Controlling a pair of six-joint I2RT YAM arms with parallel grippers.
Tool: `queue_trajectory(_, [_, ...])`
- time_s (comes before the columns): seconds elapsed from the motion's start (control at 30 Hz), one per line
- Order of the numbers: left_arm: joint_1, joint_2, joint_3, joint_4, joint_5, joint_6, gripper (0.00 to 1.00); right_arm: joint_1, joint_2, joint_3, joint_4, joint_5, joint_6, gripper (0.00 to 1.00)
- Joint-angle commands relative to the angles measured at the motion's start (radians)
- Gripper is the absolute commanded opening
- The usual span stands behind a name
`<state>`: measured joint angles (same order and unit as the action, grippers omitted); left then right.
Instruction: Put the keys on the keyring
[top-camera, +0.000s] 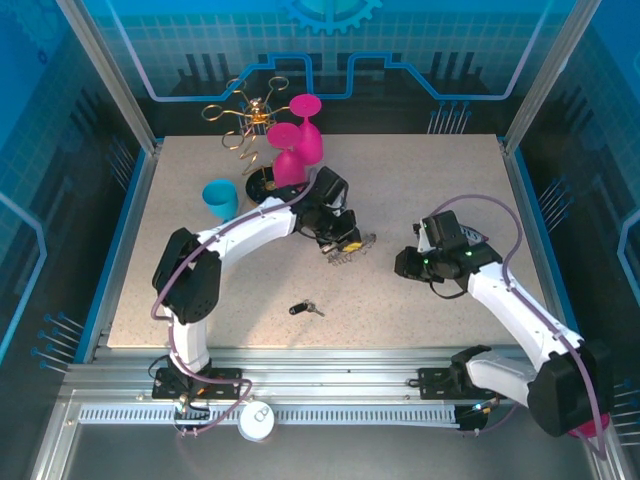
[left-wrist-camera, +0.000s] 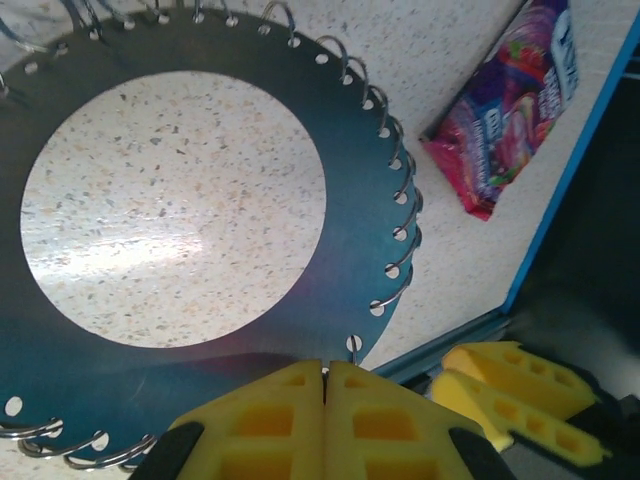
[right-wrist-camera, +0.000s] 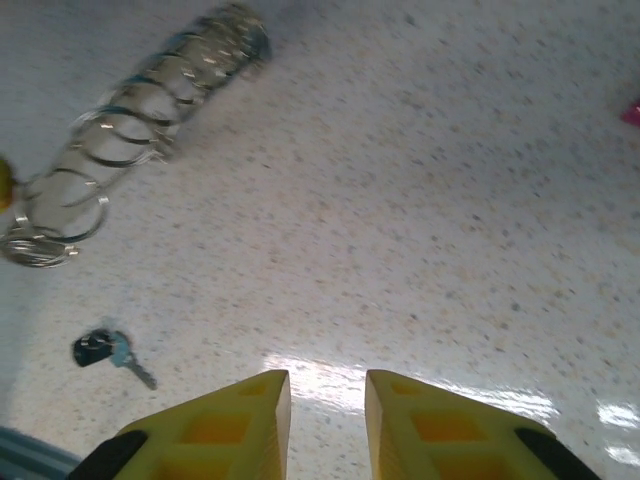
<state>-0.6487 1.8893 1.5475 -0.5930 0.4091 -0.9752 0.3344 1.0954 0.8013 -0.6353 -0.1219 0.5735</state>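
Holding stage: left tool (left-wrist-camera: 325, 372) clamps the keyring (left-wrist-camera: 360, 230); right tool (right-wrist-camera: 327, 410) slightly parted, empty. Next, judged: pass keyring to right tool.

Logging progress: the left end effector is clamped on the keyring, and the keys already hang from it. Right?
Not quite. The left end effector is clamped on the keyring, but the keys lie loose on the table, apart from the ring. The top external view shows this.

White lettering on the pink packet (left-wrist-camera: 505, 110) looks too blurred to read.
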Motion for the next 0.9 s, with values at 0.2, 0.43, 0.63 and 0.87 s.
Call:
queue_trajectory(0.2, [0.027, -0.104, -0.035, 0.18, 0.126, -0.155, 0.0, 0.018, -0.166, -0.106, 0.318, -0.243, -0.047, 0.33])
queue_trajectory(0.43, [0.03, -0.156, -0.101, 0.373, 0.163, -0.289, 0.0, 0.006, -0.193, -0.148, 0.457, -0.334, 0.117, 0.35])
queue_trajectory(0.63, [0.03, -0.195, -0.172, 0.521, 0.163, -0.396, 0.0, -0.005, -0.175, -0.233, 0.732, -0.391, 0.439, 0.37])
queue_trajectory(0.87, [0.03, -0.209, -0.221, 0.653, 0.158, -0.5, 0.0, -0.009, -0.172, -0.307, 0.953, -0.375, 0.568, 0.42])
